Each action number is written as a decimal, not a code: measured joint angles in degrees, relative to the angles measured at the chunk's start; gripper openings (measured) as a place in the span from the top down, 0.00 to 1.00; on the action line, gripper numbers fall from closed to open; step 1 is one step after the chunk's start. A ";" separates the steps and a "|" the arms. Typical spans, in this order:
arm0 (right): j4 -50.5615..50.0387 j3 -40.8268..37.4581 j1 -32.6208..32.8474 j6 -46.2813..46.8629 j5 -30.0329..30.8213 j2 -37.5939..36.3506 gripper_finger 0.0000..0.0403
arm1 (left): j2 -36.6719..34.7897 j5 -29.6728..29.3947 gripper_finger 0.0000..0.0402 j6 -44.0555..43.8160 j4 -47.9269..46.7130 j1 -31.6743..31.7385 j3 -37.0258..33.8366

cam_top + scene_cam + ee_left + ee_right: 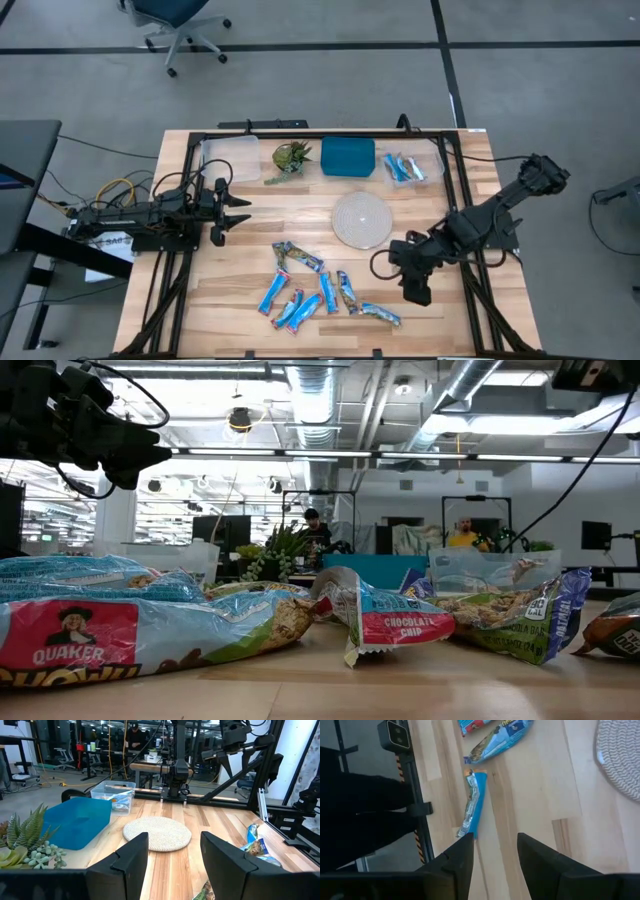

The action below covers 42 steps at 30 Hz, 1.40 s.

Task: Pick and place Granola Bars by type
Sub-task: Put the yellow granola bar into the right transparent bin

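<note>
1. The worktop (240, 300) is a pale wooden slab with a black frame around it, and it carries everything below.
2. Two dark arms reach in. The left gripper (238, 213) hovers at the left side with its fingers partly open and nothing between them. The right gripper (418, 290) sits at the near right, tilted down toward the wood; its fingers (465, 852) are also apart and hold nothing.
3. One round woven disc (362, 220) lies right of centre, flat on the wood.
4. One teal box (348, 155) stands at the far edge, in the middle.
5. Two clear plastic tubs stand on that same far edge: an empty-looking one (230, 158) at the far left, and one (413, 165) at the far right with about three Granola Bars (404, 168) inside.
6. One small green plant (291, 157) stands between the left tub and the teal box.
7. About eight loose bars (300, 262) lie scattered near the front edge, centre, between the two grippers; the exact count is hard to fix where wrappers overlap. Most are bright blue. The rightmost bar (380, 314), (472, 805) lies closest to the right gripper, just ahead of its fingers.
</note>
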 joint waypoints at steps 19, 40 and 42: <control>11.23 1.24 2.18 6.42 -0.52 18.27 0.57 | -0.02 0.00 0.57 -0.02 0.00 0.00 0.00; 9.12 7.85 3.11 6.40 -1.56 34.18 0.53 | 0.00 0.00 0.57 -0.02 0.02 0.00 0.00; 9.71 7.98 3.27 6.42 -1.77 34.88 0.53 | -0.02 0.00 0.57 -0.02 0.01 -0.01 0.00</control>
